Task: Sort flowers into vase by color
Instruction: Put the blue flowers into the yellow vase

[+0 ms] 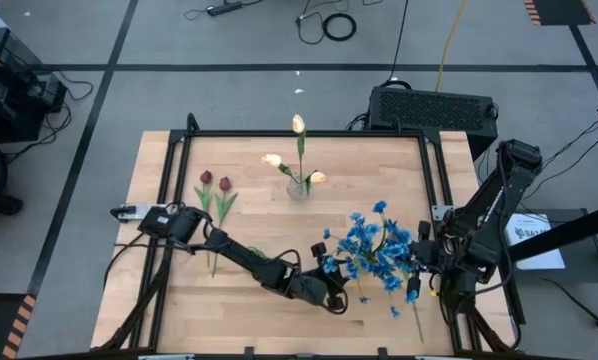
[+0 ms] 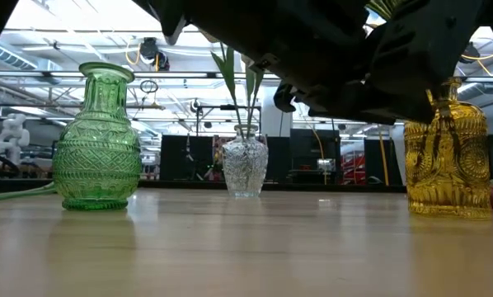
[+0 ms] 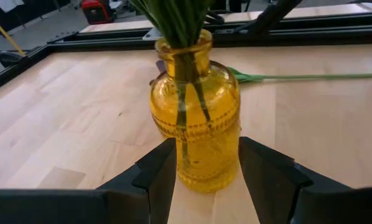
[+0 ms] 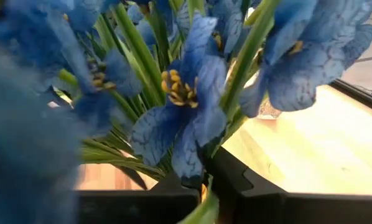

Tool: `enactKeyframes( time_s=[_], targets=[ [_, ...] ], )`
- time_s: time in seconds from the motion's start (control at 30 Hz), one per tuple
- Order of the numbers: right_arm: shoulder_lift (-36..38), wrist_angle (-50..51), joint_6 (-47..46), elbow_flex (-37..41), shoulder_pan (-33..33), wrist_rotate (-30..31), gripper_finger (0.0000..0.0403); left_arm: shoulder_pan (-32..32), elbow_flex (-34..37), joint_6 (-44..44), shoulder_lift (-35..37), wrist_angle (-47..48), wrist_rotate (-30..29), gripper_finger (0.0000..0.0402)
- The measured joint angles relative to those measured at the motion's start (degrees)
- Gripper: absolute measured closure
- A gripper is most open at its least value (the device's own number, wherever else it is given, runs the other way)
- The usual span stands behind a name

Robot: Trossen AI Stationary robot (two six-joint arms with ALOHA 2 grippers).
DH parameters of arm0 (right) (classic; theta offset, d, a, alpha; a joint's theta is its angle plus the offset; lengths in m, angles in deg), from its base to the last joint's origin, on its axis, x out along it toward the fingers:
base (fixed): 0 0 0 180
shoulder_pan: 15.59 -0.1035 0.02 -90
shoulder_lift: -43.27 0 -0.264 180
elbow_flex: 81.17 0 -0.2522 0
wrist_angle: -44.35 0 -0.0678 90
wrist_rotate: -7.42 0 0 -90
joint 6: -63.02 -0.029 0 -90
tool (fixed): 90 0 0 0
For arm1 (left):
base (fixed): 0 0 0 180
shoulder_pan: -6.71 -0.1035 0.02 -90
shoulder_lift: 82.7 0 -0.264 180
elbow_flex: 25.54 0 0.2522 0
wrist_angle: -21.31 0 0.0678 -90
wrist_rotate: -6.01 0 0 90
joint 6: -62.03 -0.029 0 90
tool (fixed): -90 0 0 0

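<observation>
now, near to far from the yellow vase (image 3: 195,115):
left gripper (image 3: 203,171): its 2 fingers are part open and point at the yellow vase, short of it and not gripping it; if they push into it, the vase could tip and spill its stems.
right gripper (image 4: 206,186): just beside the vase, fingers together on a green stem among the blue flowers (image 1: 379,250); a pull or a push at an angle could drag the bunch out, or bend the stem against the vase's neck.
loose dark red tulip: lies on the table (image 1: 269,225) beside the vase, close enough to the right arm to be swept off.
cream tulips (image 1: 297,150): in the clear vase (image 2: 245,167), well beyond.
2 dark red tulips (image 1: 215,183): flat on the table, farthest left, unsorted.
green vase (image 2: 96,140): no flowers visible in it.
</observation>
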Motion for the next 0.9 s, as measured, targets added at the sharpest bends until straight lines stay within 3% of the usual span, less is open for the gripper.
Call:
enactKeyframes(
  time_s=[0.37, 0.57, 0.7, 0.9],
  targets=[
    [-1.4, 0.0, -0.2, 0.0, 2.1, -4.4, 0.0402, -1.2, 0.0, -0.4, 0.0, 0.3, 1.5, 0.0222],
    [-1.8, -0.1, -0.5, 0.0, 2.3, -3.8, 0.0389, -1.1, 0.0, -0.4, 0.0, 0.3, 1.5, 0.0222],
    [-1.7, -0.8, -0.5, 0.1, 2.3, -4.1, 0.0336, -0.7, 0.0, -0.4, 0.0, 0.7, 1.5, 0.0222],
    [-1.2, -1.1, -1.3, 0.1, 2.3, -5.8, 0.0209, 0.1, 0.0, -1.9, 0.0, 0.8, 0.4, 0.0222]
  ],
)
